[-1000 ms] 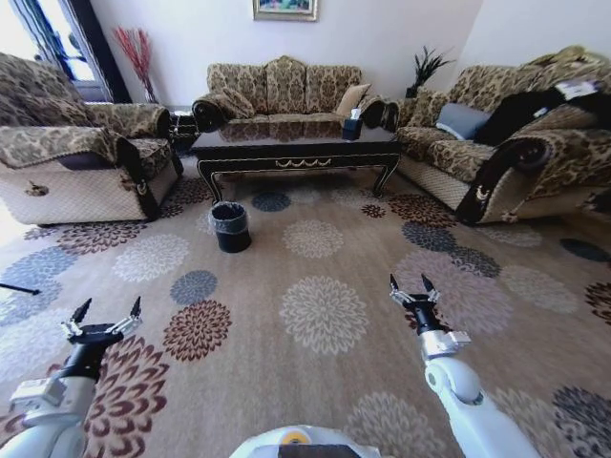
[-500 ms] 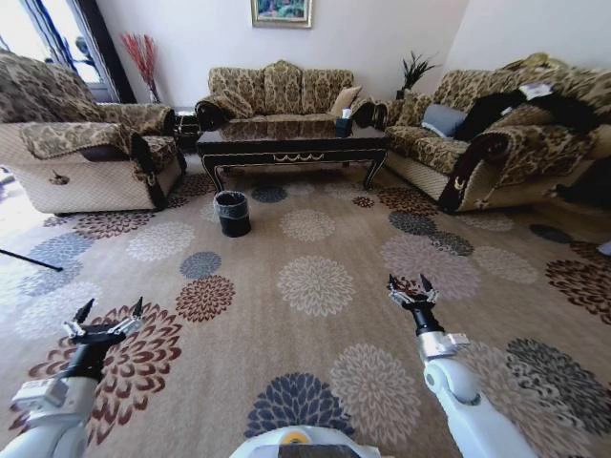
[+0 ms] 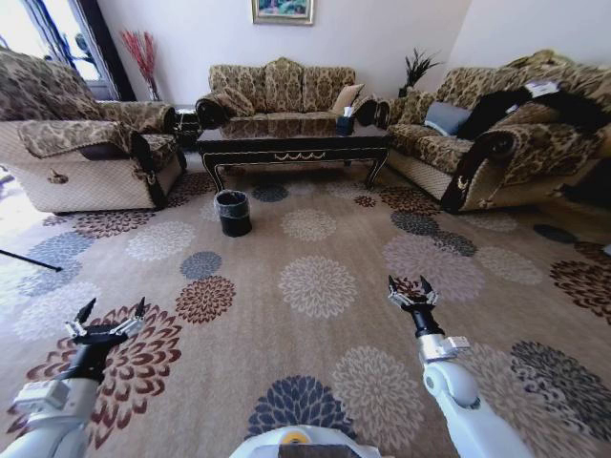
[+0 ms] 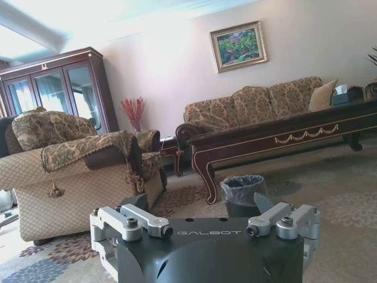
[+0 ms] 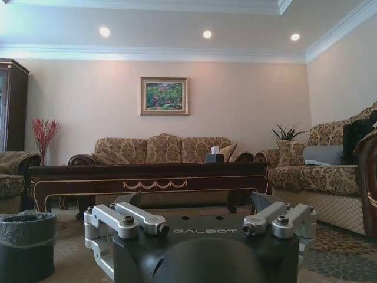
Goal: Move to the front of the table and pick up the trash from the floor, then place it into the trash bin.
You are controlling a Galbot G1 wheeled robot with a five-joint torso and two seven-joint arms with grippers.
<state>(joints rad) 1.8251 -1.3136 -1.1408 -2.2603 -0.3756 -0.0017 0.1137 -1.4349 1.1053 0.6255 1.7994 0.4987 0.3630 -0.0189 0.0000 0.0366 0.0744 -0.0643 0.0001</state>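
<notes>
A: Start at the left. What does the head view show?

B: An armchair (image 3: 81, 153) at ten o'clock, with a vase of red branches (image 3: 143, 59) behind it. Low at eight o'clock the left pincer (image 3: 107, 316) hangs above the carpet floor (image 3: 315, 286), its two fingers spread apart and nothing between them.

A: And the trash bin?

B: The black trash bin (image 3: 233, 212) with its bag over the rim stands on the floor at about eleven o'clock, just in front of the left end of the coffee table (image 3: 291, 145). In the left wrist view the bin (image 4: 242, 194) sits beside the table's carved front leg. The right wrist view has it (image 5: 26, 244) off to one side, near the camera.

A: The middle?

B: The glossy dark tabletop with gold scroll trim lies at twelve o'clock, a tissue box (image 3: 344, 122) at its right end. Behind it is a patterned sofa (image 3: 279, 91) under a framed painting (image 3: 283, 11).

A: Any trash on the floor?

B: I cannot make out any litter pieces among the flower medallions.

A: And the right?

B: The right pincer (image 3: 413, 290) hovers over the carpet at about four o'clock, fingers parted and empty. Farther off at two o'clock stands a second sofa (image 3: 496, 143) with a grey cushion (image 3: 447, 117) and dark clothing on it, a potted plant (image 3: 417, 69) in the corner behind.
</notes>
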